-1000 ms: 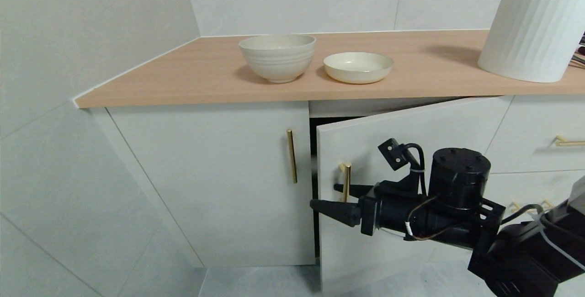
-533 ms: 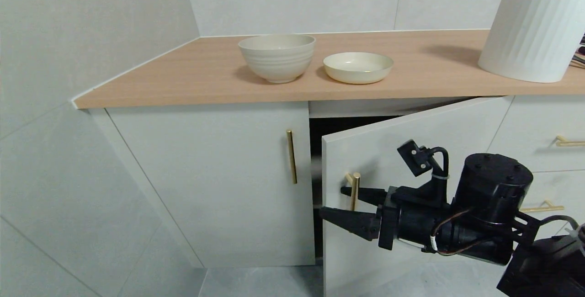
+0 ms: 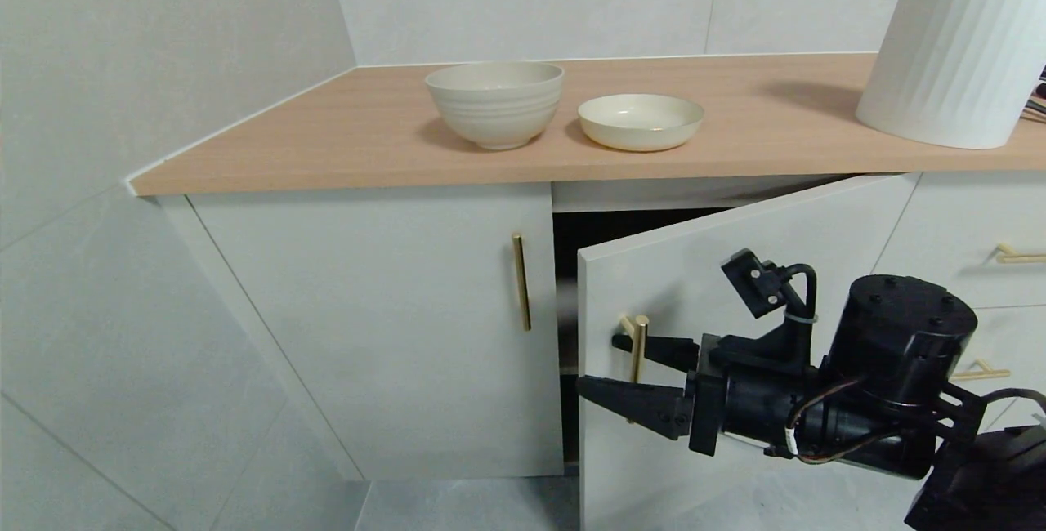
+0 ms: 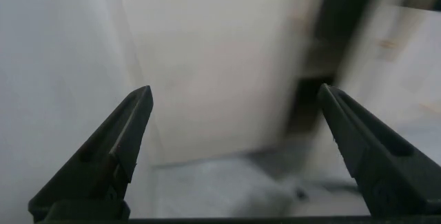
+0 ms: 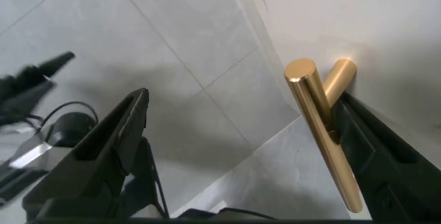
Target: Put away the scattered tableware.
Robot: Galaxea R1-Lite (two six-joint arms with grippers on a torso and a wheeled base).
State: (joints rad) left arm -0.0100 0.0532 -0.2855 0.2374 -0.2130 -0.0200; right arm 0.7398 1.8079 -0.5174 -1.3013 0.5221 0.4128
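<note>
On the right arm (image 3: pixel 858 384) the jaws gape wide and unclenched, the brass handle (image 3: pixel 638 347) of the partly open cabinet door (image 3: pixel 735 261) between the 2 fingers (image 5: pixel 103 155). The left arm's jaws, fingers (image 4: pixel 114 151) wide apart, hold nothing. Farther off, on the tabletop (image 3: pixel 327 139), a ribbed bowl (image 3: pixel 495 102) stands just beside a shallow dish (image 3: pixel 641 119).

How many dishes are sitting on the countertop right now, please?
2: a deep ribbed bowl toward the countertop's left end, and a shallow dish just right of it, not touching. Others may be hidden behind the white container.
</note>
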